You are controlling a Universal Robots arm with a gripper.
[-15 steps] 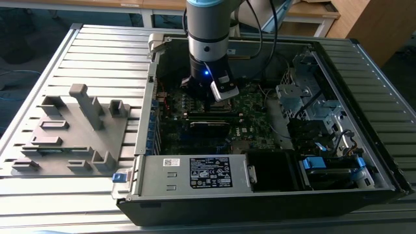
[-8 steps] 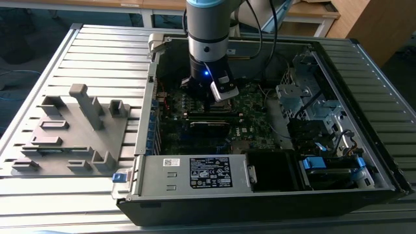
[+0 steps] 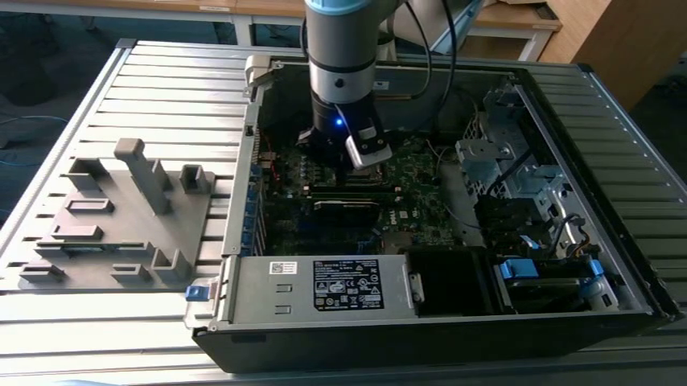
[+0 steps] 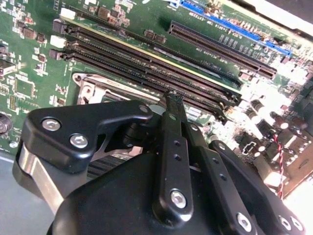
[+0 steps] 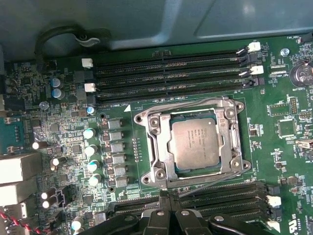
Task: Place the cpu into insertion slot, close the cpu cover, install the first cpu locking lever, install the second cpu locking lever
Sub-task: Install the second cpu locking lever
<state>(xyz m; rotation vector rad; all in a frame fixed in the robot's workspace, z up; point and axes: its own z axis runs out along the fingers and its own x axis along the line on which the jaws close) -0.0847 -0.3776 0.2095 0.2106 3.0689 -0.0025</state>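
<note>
Black gripper linkages crowd the foreground of both wrist views, and the gripper [image 4: 172, 100] narrows to a tip where the 2 fingers [image 4: 175, 147] lie pressed together with nothing visible between them, so the pincer reads as closed and empty. That tip hangs just above the edge of the insertion slot [image 5: 194, 142], on the side nearest the memory slots [image 4: 146, 63].

In the first wrist view the cpu [image 5: 194, 143] already sits square in the insertion slot, its silvery face level. The cpu cover [image 5: 161, 147] lies flat around it, its window framing the chip. 1 thin locking lever [image 5: 215, 178] runs slantwise along the socket's edge closest to the gripper; whether it is latched under its hook cannot be told. A second wire lever [image 5: 171, 105] lies along the opposite edge.

Judging from this, seating and cover closing look done, and the work in hand is the levers. Doing it well likely means touching the lever near its free end, pressing down and slightly sideways so it slips under its retaining tab, and keeping clear of the capacitors [image 5: 90, 147] beside the socket.

In the exterior view the arm [image 3: 341, 64] reaches straight down into the open computer case [image 3: 601, 88], which rests on a slatted table [image 3: 140, 72] beside a grey fixture [image 3: 118, 217].
</note>
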